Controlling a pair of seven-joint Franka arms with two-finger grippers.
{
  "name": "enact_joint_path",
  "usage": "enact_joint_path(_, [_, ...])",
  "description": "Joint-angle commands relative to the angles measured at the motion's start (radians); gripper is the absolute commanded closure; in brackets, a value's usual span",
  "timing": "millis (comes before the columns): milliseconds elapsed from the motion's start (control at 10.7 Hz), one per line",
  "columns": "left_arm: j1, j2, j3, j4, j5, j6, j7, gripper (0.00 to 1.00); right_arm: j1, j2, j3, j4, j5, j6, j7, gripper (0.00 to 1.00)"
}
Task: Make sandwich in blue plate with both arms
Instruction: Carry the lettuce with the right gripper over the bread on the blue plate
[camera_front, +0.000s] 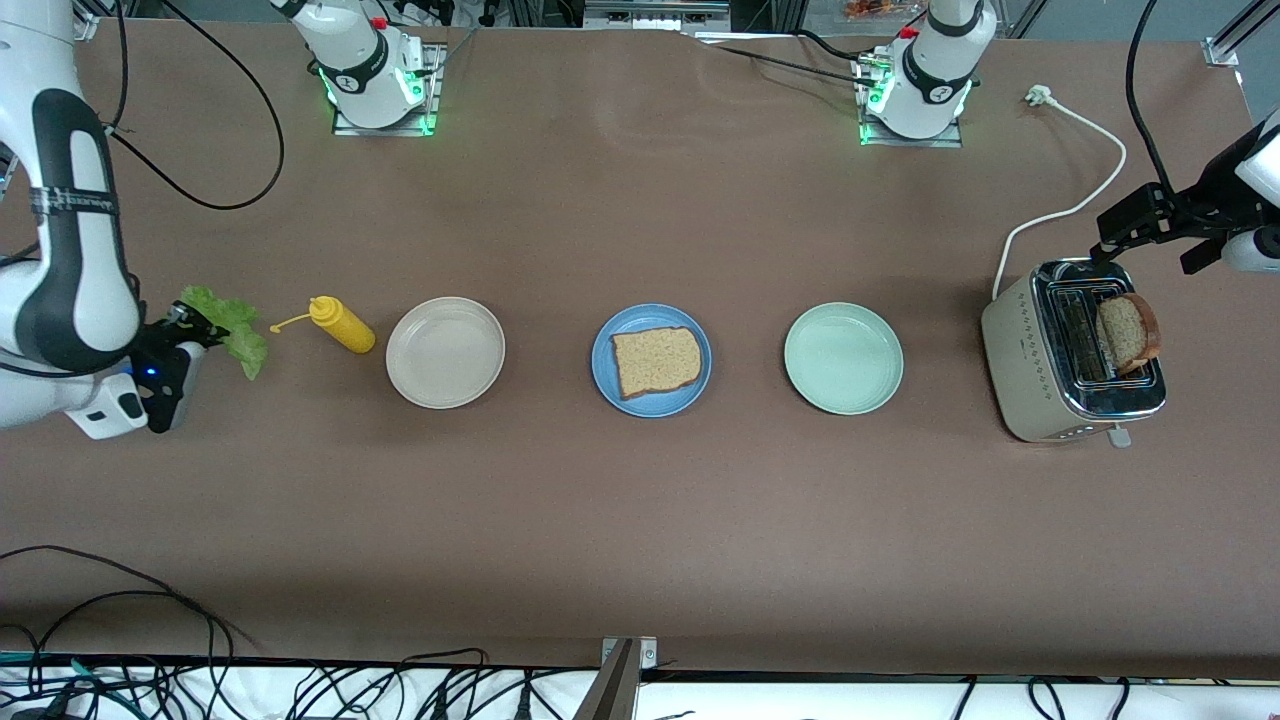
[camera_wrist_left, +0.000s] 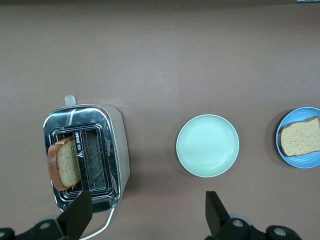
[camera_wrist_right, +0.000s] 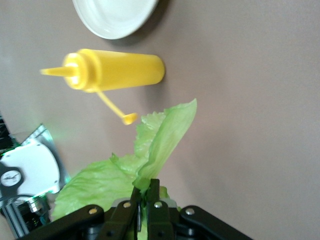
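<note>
Front view high, faces robots; wrist views look down — left shares blue plate (camera_front: 651, 360) with front.

A brown table (camera_front: 640, 520) carries a row of things. From the right arm's end: a yellow squeeze bottle (camera_front: 342, 324) lying on its side, a cream-white plate (camera_front: 445, 352), the blue plate (camera_front: 651, 360), a mint-green plate (camera_front: 843, 358), and a toaster (camera_front: 1072, 350) at the left arm's end, its white cord (camera_front: 1085, 190) trailing farther from the front camera
</note>
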Motion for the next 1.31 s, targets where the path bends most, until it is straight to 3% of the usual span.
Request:
enact_joint_path(0, [0.002,0.014,0.002,0.027,-0.015,-0.021,0.028,0.0,0.011,-0.001,0.013,0.146,0.012,-0.162,-0.006,1.0])
enact_joint_path(187, [-0.008,0.026,0.002,0.027,-0.015,-0.021,0.022,0.0,0.041,-0.024,0.068,0.202,0.012,-0.172,0.051,1.0])
enact_joint_path(747, [-0.001,0.02,0.002,0.026,-0.012,-0.023,0.031,0.0,0.046,-0.036,0.364,0.223,0.012,-0.12,0.586,1.0])
enact_joint_path(934, [-0.001,0.02,0.002,0.026,-0.009,-0.023,0.031,0.0,0.083,-0.028,0.395,0.221,0.012,-0.083,0.711,1.0])
enact_joint_path(1214, [0.0,0.02,0.002,0.024,-0.009,-0.023,0.031,0.0,0.165,-0.019,0.394,0.213,0.015,0.002,0.881,1.0])
